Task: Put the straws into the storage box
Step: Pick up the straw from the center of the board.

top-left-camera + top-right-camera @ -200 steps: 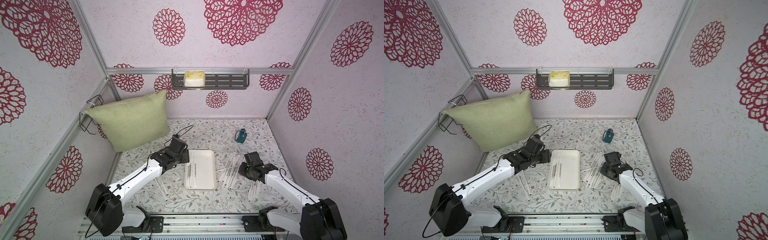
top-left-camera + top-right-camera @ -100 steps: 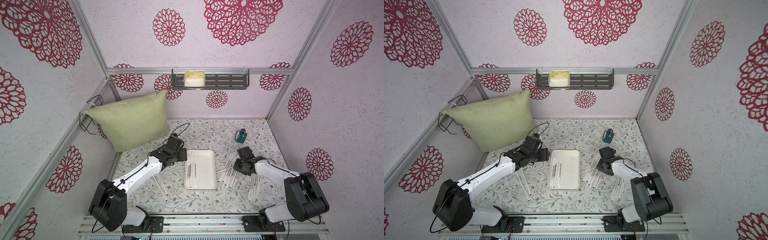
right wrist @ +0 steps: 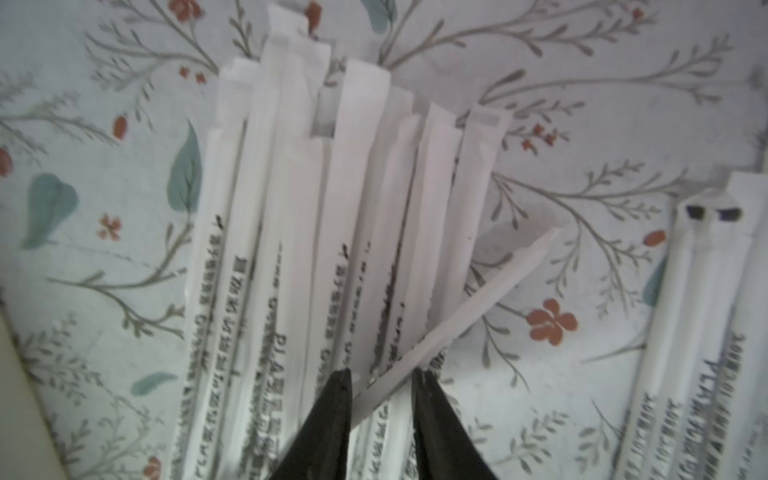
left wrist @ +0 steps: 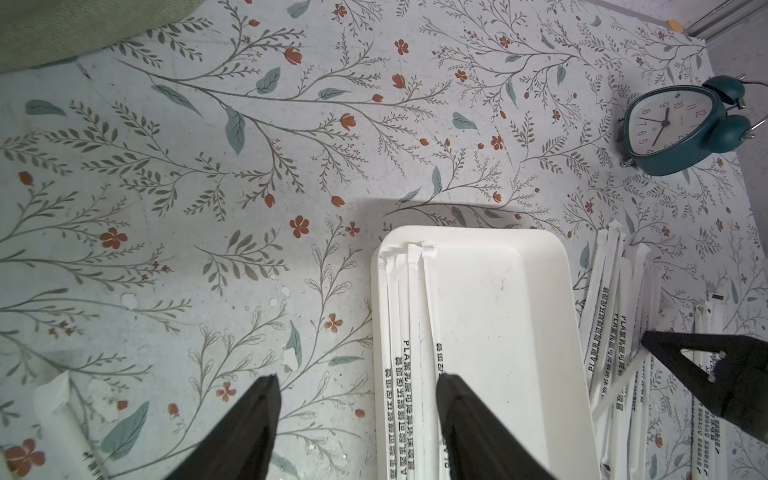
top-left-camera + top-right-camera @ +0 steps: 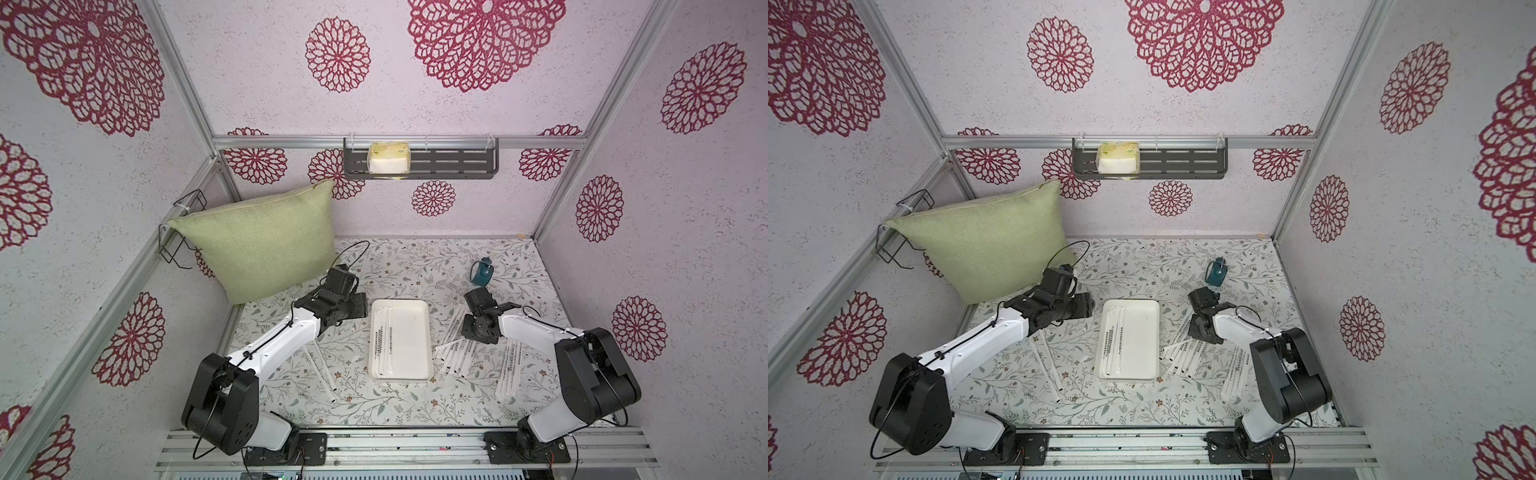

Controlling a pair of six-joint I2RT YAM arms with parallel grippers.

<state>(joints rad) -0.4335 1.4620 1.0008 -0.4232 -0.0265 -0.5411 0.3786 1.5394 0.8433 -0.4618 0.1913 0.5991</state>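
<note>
Table (image 5: pixel 415 266) with a flowered cover carries everything, and the white tray (image 5: pixel 409 328) lies at its middle. A few straws (image 4: pixel 409 332) already lie lengthwise along the tray's left side; the rest of it is bare. The left gripper (image 4: pixel 357 378) hovers by the tray's far left corner, jaws wide apart and empty.

Just right of the tray's rim a loose fan of straws (image 5: pixel 457 357) lies on the table, with a smaller bunch further right and two more left of the tray. The right gripper (image 3: pixel 382 374) is down on the fan's far end. Its jaws are still part open around a single straw (image 3: pixel 478 299) that slants across the others, its free end raised enough to cast a shadow.

The jaws sit around its middle part, so once gripped it should hang fairly level. A slow lift should clear the neighbours before any move toward the tray. Turning the straw to run along the tray's length should let it settle inside, not bridge the rim.
</note>
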